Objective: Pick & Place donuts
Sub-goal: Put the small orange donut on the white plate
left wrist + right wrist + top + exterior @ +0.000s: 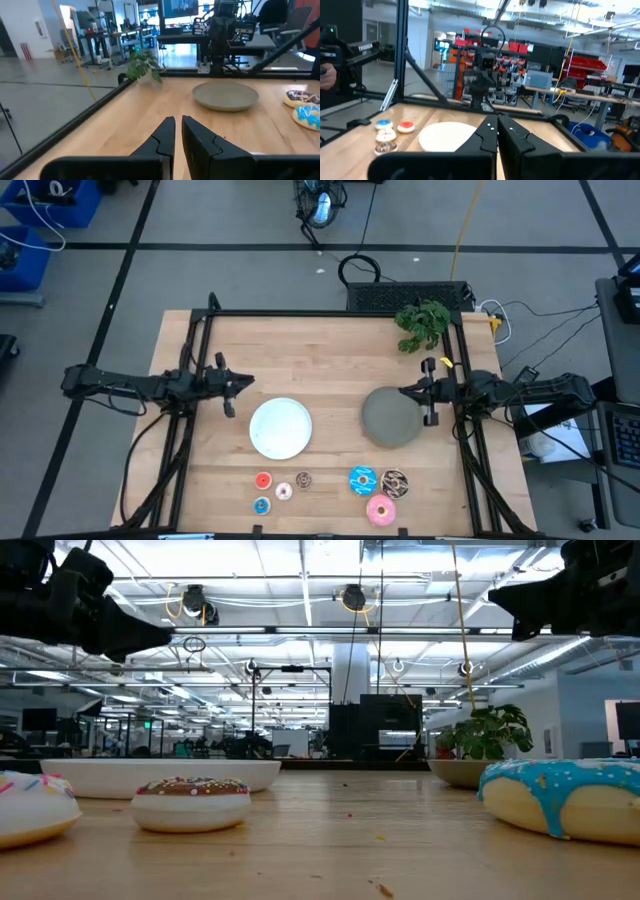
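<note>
Not started — donuts point(325, 485) all loose at 6 o'clock, left gripper point(231, 389) and right gripper point(414, 393) both closed, empty. Next: open, descend — probably to a donut.

Worktop point(330, 350), light wood. White plate point(280, 428), near the centre. Grey plate point(390, 418), toward the right edge. Green leafy plant point(423, 323), at the far right corner.

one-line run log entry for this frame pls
stage: not started | left gripper: shut, empty, left of white plate | right gripper: shut, empty, over grey plate | donuts: seven at front edge, plates bare
</note>
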You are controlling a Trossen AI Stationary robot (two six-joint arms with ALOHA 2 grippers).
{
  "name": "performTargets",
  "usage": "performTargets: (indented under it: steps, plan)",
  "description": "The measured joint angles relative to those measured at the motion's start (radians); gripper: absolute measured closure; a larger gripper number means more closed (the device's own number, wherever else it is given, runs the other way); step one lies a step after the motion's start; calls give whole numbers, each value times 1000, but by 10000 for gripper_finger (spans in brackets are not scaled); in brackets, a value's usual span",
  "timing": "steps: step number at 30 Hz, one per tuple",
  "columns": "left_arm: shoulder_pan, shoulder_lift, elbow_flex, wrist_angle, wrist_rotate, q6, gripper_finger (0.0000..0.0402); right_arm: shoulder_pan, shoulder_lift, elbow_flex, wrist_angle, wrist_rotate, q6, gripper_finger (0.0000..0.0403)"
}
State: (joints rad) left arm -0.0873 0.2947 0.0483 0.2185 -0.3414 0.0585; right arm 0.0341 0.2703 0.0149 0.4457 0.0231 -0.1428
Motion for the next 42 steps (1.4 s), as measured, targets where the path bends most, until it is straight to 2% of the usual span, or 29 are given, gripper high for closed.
performTargets:
  steps: [5, 9, 11, 15, 21, 25, 28, 42]
  plan:
    - [-4, 0, 75, -55, -67, 7, 364, 0, 0, 0, 23, -2, 0, 403]
    - [-32, 23, 179, -159, -118, 1, 364, 0, 0, 0, 7, -2, 0, 403]
    - [-53, 55, 250, -222, -179, -20, 364, 0, 0, 0, -6, -2, 0, 403]
    - [-104, 172, 426, -444, -321, -112, 370, 0, 0, 0, -21, -2, 0, 403]
    - [-179, 414, 741, -881, -337, -322, 396, 0, 0, 0, 6, -2, -1, 403]
    - [-235, 584, 940, -1176, -300, -483, 395, 0, 0, 0, 22, -2, -4, 403]
    - [-285, 694, 1043, -1302, -228, -518, 397, 0, 0, 0, 22, -2, -10, 403]
    - [-459, 1158, 1432, -1466, 122, -578, 398, 1, 0, 0, 37, -55, -4, 403]
